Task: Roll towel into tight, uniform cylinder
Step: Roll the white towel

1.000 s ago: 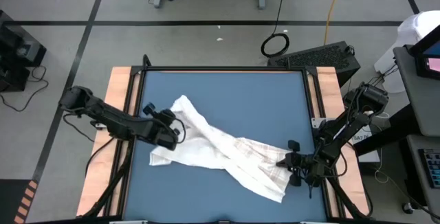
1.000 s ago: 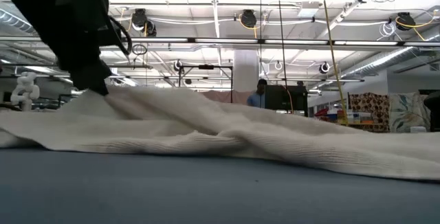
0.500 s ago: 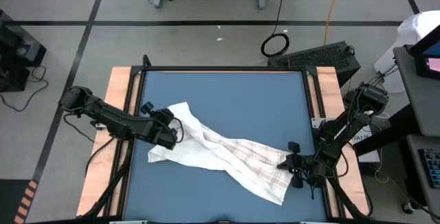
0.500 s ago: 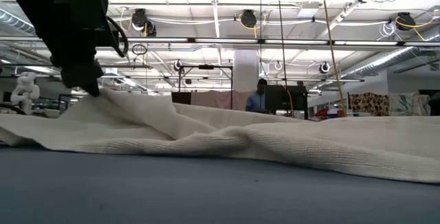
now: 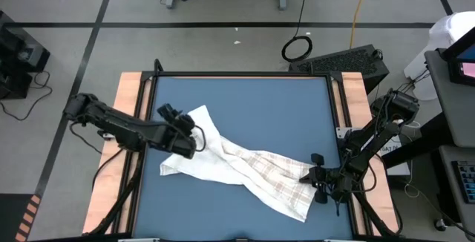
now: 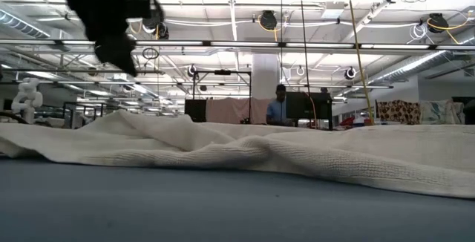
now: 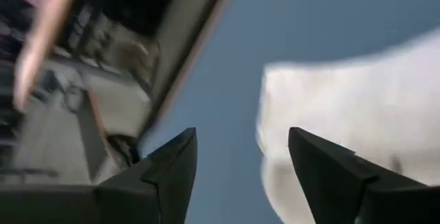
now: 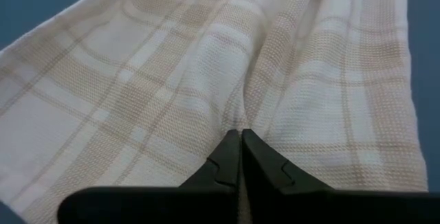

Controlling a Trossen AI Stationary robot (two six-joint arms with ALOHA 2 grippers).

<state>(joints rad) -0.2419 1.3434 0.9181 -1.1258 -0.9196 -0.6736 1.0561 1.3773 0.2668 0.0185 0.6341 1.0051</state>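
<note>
On the blue mat (image 5: pixel 245 101) of the bench, seen from above, the towel (image 5: pixel 237 164) lies crumpled in a long diagonal band, running from the left gripper (image 5: pixel 187 134) down to the right gripper (image 5: pixel 310 174). The left gripper sits at the towel's upper end, just over the cloth's raised corner, and its fingers stand apart with nothing between them. The right gripper is at the towel's far side, near the mat's right edge, with its fingers shut together on a fold of the cloth.

At bench height, the towel (image 6: pixel 245 149) spreads across the whole width as a low, rumpled ridge lying on the mat (image 6: pixel 223 205). The left gripper (image 6: pixel 119 49) hangs above the cloth's left part, clear of it, with open air under its fingers. Far behind, a person (image 6: pixel 278 105) shows in the room.

Past the left wrist, the two dark fingers (image 7: pixel 172 165) are partly open, and the gap between them shows blue mat (image 7: pixel 323 18) and the towel's edge. The towel (image 7: pixel 357 107) lies just beyond and beside one finger, blurred, not held.

Past the right wrist, the fingers (image 8: pixel 227 159) are pressed tight together, pinching a gathered pleat of the towel (image 8: pixel 206 66), whose faint checked lines fan out ahead of them.
</note>
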